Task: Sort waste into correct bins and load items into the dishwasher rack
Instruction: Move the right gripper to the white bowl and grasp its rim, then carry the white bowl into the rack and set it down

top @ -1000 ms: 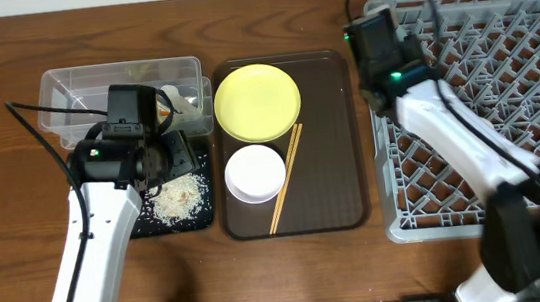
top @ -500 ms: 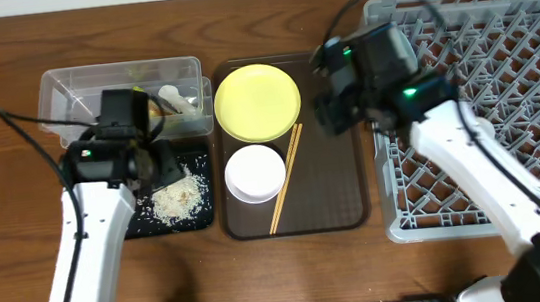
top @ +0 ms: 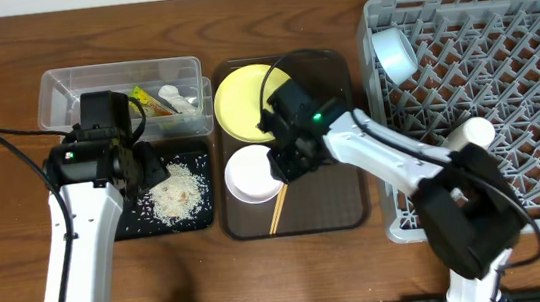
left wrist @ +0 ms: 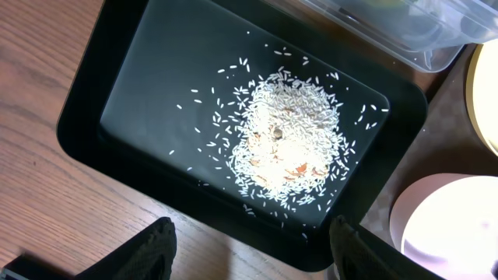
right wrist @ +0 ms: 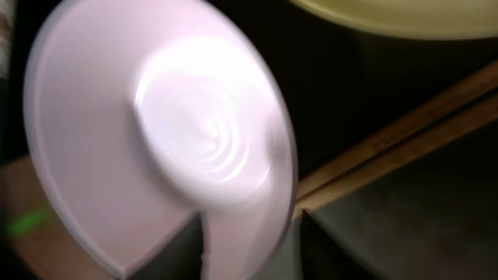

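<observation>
My right gripper (top: 286, 159) (right wrist: 257, 249) is open, its fingers either side of the right rim of the white bowl (top: 250, 173) (right wrist: 156, 117) on the brown serving tray (top: 336, 204). The yellow plate (top: 245, 103) and the chopsticks (top: 283, 202) (right wrist: 389, 148) lie beside it. My left gripper (top: 146, 169) (left wrist: 253, 257) is open and empty above the near edge of the black tray (top: 137, 225) (left wrist: 156, 47), which holds the rice (top: 176, 193) (left wrist: 288, 148). The clear container (top: 63, 92) holds the wrapper (top: 149, 98) and paper pieces (top: 179, 98). The light blue bowl (top: 394, 54) and white cup (top: 476, 132) sit in the grey rack (top: 514, 176).
The rack fills the right side of the wooden table. The brown tray sits between it and the two bins. The white bowl (left wrist: 451, 225) shows at the right edge of the left wrist view.
My right arm swung left from the rack, leaving the light blue bowl there, and came down onto the white bowl's rim. My left arm drew back a little to the left.
</observation>
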Controlling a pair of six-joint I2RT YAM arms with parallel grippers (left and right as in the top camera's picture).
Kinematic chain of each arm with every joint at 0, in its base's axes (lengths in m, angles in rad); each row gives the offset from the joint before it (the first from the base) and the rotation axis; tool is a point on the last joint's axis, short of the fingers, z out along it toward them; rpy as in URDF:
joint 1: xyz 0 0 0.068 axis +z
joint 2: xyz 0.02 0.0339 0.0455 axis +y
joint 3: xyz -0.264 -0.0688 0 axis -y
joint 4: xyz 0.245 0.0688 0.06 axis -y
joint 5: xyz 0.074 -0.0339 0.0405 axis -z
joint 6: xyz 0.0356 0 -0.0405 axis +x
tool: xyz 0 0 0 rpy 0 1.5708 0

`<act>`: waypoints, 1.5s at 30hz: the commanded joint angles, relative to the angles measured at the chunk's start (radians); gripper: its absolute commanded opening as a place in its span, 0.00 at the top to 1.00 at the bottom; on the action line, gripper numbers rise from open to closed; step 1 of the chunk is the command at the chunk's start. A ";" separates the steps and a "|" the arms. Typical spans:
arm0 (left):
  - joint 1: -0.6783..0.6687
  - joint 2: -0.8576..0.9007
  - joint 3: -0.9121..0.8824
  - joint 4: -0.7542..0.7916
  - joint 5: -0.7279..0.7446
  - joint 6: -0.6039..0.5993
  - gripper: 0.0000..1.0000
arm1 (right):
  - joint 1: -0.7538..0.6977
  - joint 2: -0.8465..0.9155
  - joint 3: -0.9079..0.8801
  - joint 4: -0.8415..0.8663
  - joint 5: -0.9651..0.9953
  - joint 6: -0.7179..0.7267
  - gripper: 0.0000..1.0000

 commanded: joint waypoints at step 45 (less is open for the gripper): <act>0.004 -0.011 0.004 0.005 -0.001 -0.009 0.34 | -0.631 -0.089 0.068 0.706 1.376 -0.750 0.99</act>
